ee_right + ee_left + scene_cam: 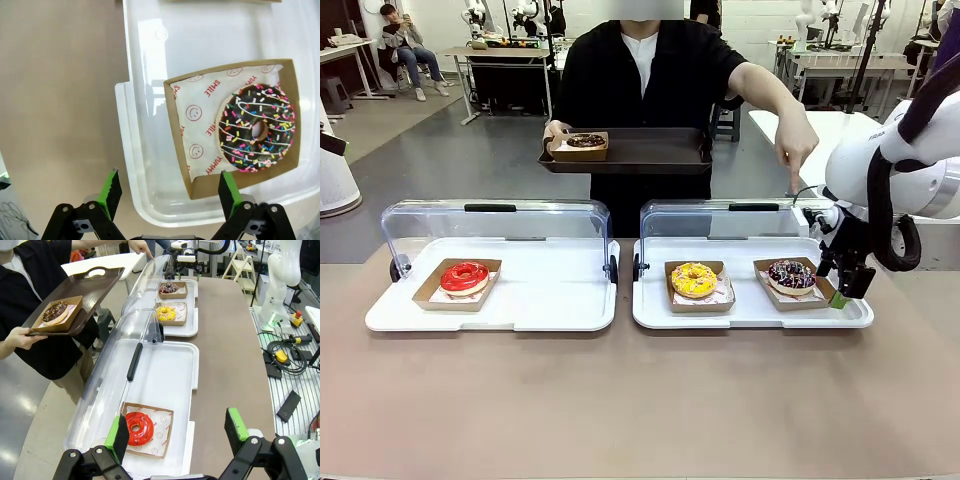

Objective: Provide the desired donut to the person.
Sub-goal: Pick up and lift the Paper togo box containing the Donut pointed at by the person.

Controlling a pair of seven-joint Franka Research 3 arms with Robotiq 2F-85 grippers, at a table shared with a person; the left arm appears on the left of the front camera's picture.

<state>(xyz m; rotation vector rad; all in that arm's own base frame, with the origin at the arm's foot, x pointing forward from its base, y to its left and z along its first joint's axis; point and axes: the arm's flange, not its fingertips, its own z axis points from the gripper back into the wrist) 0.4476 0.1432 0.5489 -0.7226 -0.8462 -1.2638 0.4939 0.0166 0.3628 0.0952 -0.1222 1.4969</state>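
Front view, from the left: what lies on the tabletop (640, 400)? (student)

A red donut (465, 276) in the left tray (550, 305); a yellow donut (694, 279) and a sprinkled chocolate donut (791, 274) in the right tray (750, 318). The person (640, 80) points one hand (797, 150) down over the sprinkled one. (tutor)

And the claws? (student)

Wrist views: left claw (175, 420) released and empty, above the red donut's end of its tray. Right claw (169, 182) likewise released, its fingers astride a corner of the sprinkled donut's carton (800, 302). (tutor)
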